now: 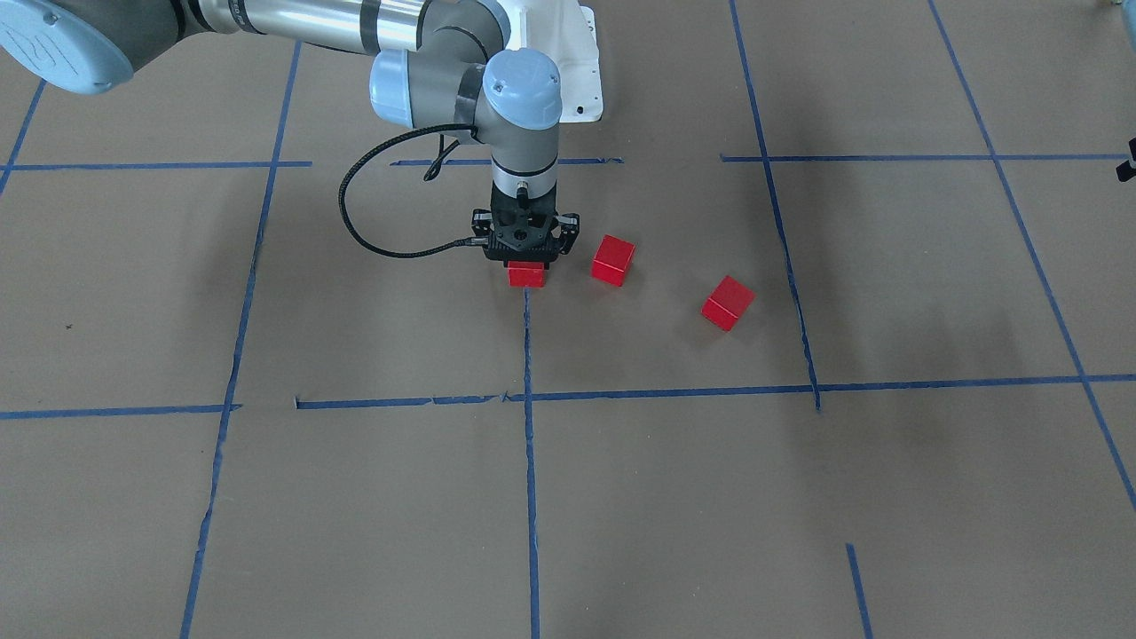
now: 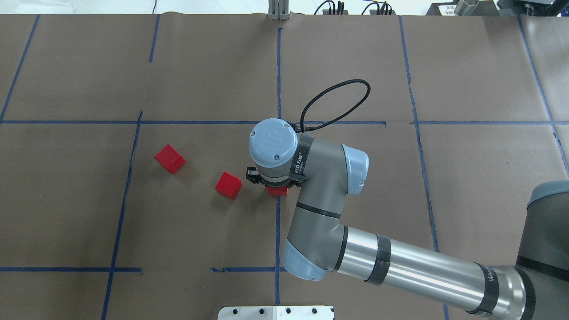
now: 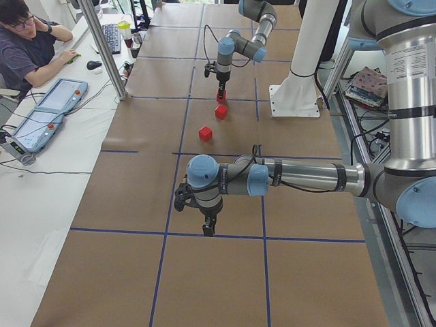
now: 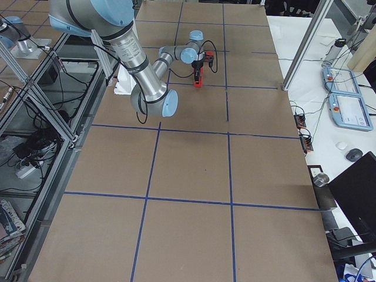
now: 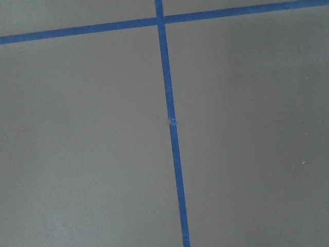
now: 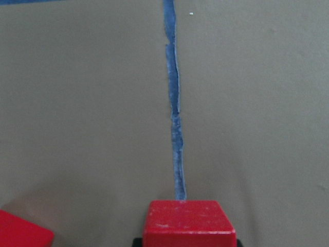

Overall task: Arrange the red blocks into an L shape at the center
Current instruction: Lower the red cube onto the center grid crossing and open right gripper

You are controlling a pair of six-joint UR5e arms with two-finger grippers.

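Note:
My right gripper points straight down at the vertical tape line in the center rectangle, shut on one red block at or just above the paper. That block fills the bottom of the right wrist view. A second red block lies close beside it and a third lies further out, both loose inside the same rectangle. From overhead the three show in a row. My left gripper hangs over tape lines far from the blocks; I cannot tell if it is open.
The white robot base stands at the table edge behind the held block. The right arm's cable loop hangs over the center rectangle. An operator sits at a side desk with tablets. The left wrist view shows only paper and blue tape.

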